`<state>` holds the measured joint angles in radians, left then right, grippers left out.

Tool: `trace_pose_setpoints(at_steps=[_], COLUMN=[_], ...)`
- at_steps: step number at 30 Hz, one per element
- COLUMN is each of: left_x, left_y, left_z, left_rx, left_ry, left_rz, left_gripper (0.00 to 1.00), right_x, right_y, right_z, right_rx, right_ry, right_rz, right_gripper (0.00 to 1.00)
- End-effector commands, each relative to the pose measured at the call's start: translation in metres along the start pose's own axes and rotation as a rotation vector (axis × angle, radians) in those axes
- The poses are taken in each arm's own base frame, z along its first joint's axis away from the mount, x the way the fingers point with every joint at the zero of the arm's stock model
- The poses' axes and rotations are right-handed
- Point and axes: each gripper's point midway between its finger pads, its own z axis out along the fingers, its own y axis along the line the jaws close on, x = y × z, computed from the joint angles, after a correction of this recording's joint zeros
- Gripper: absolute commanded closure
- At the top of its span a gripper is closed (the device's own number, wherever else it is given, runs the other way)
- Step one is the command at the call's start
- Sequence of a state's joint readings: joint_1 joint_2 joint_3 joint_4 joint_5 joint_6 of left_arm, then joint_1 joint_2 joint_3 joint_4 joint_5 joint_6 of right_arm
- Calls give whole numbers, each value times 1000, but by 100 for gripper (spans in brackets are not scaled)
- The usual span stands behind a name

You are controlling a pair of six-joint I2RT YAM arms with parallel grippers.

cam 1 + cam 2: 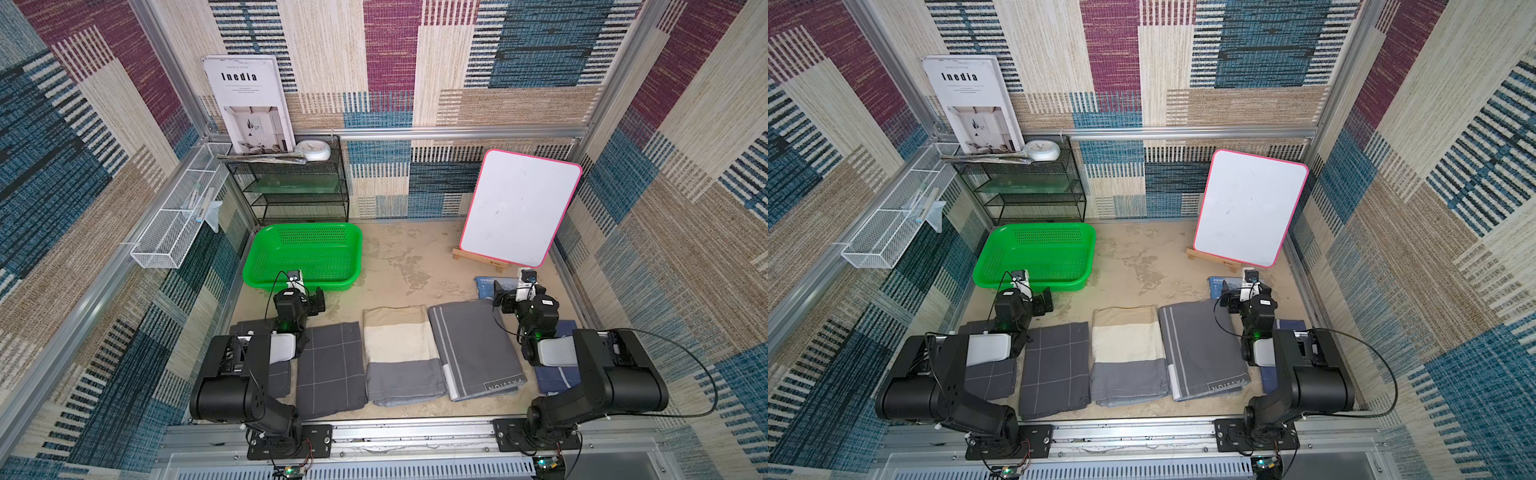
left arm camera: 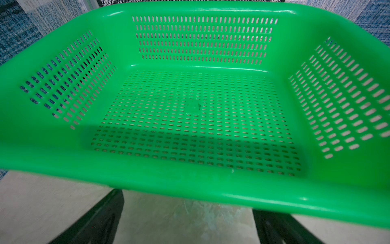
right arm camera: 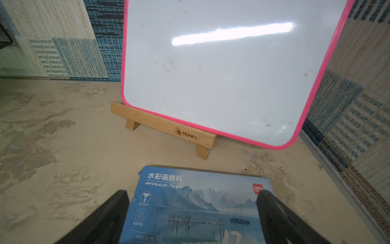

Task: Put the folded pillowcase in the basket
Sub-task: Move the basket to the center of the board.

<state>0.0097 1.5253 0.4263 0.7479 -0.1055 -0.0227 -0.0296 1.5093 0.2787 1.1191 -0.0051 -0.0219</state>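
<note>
Basket (image 2: 190, 183) sits just beyond left tool (image 2: 187, 203), jaws apart, as on right tool (image 3: 193, 193)

A white board (image 1: 519, 208) with a pink rim leans back on a small wooden stand (image 1: 478, 258) at about 2 o'clock on the sandy, blotched table (image 1: 399, 257). Just in front of the stand, around 3 o'clock, lies a flat blue box of watercolour paints (image 3: 196, 202) with a mountain lake printed on its lid. At 11 o'clock a black mesh shelf (image 1: 299, 195) stands against the far wall. Its top tier carries a round white clock (image 1: 312, 150), a sheaf of papers (image 1: 257, 158) and a tall propped card reading "Inedia" (image 1: 247, 104). At 10 o'clock a white wire rack (image 1: 178, 216) runs along the side wall. Woven patchwork in blue, maroon and beige covers the walls (image 1: 374, 62)
</note>
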Motion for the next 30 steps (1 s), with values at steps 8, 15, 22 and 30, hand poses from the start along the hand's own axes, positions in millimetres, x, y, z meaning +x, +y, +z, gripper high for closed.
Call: trace_pose_setpoints(at_steps=[8,15,22,30], left_x=[-24,-57,-106,-159], left_y=[0,-18,-14,-65], left_z=[-24,-73,-117,-107], left_rx=[-142,-171,-120,115], left_ry=[-88,-212,-170,-29], left_rz=[72,94,-303,-430], left_gripper=[1,1,1,1], right_x=[-19,-67,-132,-147], right_y=[10,21,-13,25], right_z=[2,-9,-51,-55], right_rx=[-50,-78,74,-122], right_ry=[11,-13,-124,6], right_rz=[-31,78,600,546], right_gripper=[0,0,0,0])
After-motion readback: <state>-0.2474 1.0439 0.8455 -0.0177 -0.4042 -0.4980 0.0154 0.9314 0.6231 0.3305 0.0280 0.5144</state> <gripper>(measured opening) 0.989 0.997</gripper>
